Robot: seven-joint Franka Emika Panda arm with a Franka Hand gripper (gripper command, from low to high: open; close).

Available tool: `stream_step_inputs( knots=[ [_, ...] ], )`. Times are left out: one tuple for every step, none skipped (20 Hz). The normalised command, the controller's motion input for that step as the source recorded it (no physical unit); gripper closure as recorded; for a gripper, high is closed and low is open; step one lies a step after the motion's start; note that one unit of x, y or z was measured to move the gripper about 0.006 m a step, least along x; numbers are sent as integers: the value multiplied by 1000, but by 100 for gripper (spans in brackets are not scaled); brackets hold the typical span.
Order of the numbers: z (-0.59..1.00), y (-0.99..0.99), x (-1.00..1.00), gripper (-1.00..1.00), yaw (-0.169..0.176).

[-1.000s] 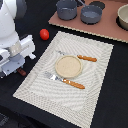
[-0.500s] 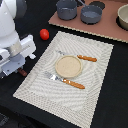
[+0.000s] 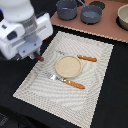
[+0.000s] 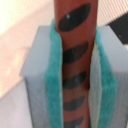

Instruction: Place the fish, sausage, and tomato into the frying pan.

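While the wrist view is blurry, we can still see the sausage point(image 4: 75, 55) pretty clearly: a reddish-brown rod with dark oval marks down its side, long axis running crosswise to the length of the fingers, one end sticking out past them. It sits right between the two grey fingers point(image 4: 37, 80), and the teal pads point(image 4: 55, 75) press against it on both sides, so the gripper point(image 4: 75, 100) is clamped on the sausage with only the rod's own width between the pads.

In the exterior view we only catch a small dark red bit of the sausage point(image 3: 40, 58) poking out below the white arm, over the left edge of the striped placemat point(image 3: 95, 95). It's not touching the mat but hanging clear above it.

Moving outward, the tan plate point(image 3: 67, 66) sits near the middle of the mat, with one orange-handled piece of cutlery point(image 3: 86, 58) on its far-right side and another point(image 3: 73, 83) on its near side. Well apart, at the far end on the brownish board point(image 3: 107, 27), we've got the frying pan point(image 3: 91, 14) with the taller pot point(image 3: 66, 8) to its left and a cream bowl point(image 3: 122, 16) off to the right.
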Motion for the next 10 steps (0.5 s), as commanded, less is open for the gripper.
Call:
stream_step_inputs(
  knots=[
    [1000, 777, 814, 100, 0],
    [1000, 780, 797, 100, 0],
    [1000, 789, 780, 100, 0],
    [1000, 789, 766, 100, 0],
    [983, 789, 743, 100, 0],
    [960, 791, 734, 100, 0],
    [914, 789, 723, 100, 0],
    [806, 789, 697, 100, 0],
    [691, 791, 669, 100, 0],
    [571, 797, 640, 100, 0]
  ],
)
